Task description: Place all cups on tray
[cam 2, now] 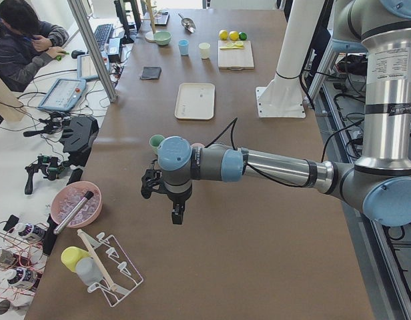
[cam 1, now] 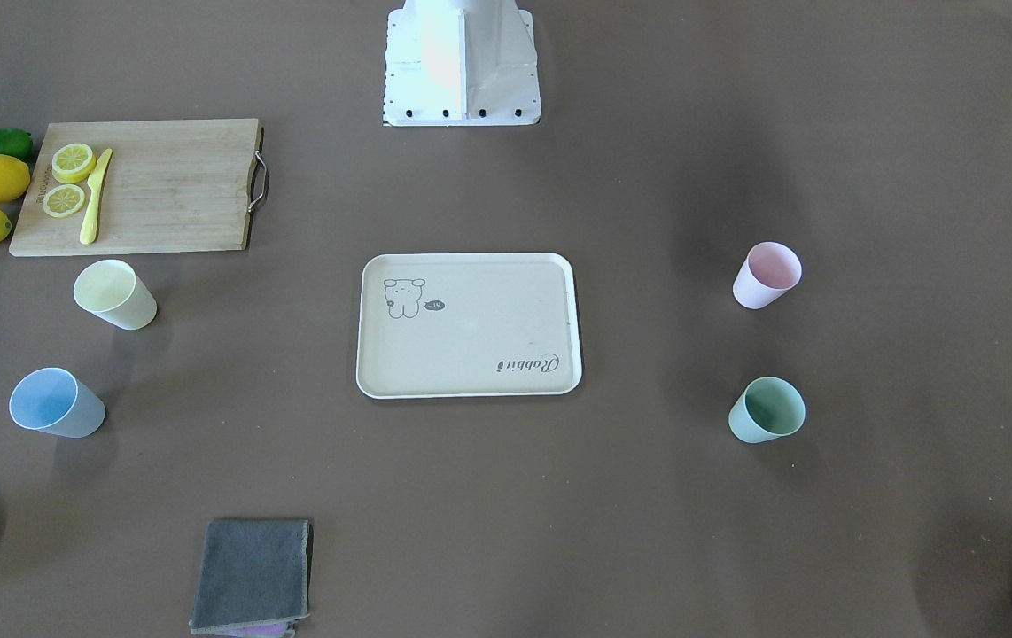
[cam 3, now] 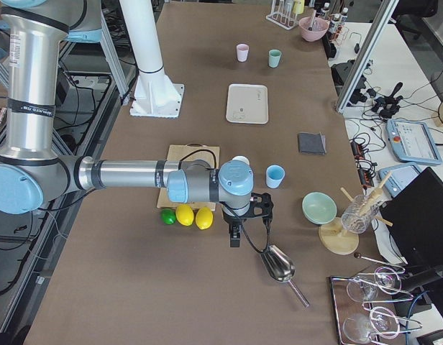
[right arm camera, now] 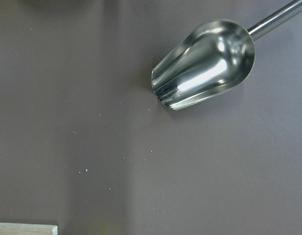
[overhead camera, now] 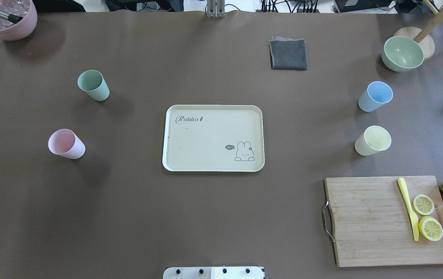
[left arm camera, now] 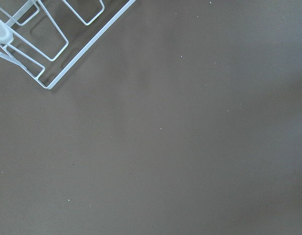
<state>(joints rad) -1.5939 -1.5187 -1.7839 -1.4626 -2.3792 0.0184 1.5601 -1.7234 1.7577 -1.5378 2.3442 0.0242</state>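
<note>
Your left pincer [cam 2: 175,215] and right pincer [cam 3: 234,238] hang over opposite ends of the desk [overhead camera: 213,217], can't tell if they're wide or narrow. Tray [overhead camera: 213,137] sits mid-desk. Pink cup [overhead camera: 66,143] and green cup [overhead camera: 93,85] stand off it on the robot's left, blue cup [overhead camera: 375,96] and yellow cup [overhead camera: 372,140] on its right.

the cream tray [overhead camera: 210,143] lies bare at the middle of the brown tabletop [overhead camera: 221,217]. well apart on its left stand the green cup [overhead camera: 94,85] and, nearer the camera, the pink cup [overhead camera: 66,144]. on its right stand the blue cup [overhead camera: 375,96] and the yellow cup [overhead camera: 372,140], near each other. a wooden board [overhead camera: 369,224] at lower right carries a yellow knife [overhead camera: 408,207] and two lemon slices [overhead camera: 423,204]. a grey cloth [overhead camera: 288,54] lies at the far edge.
</note>
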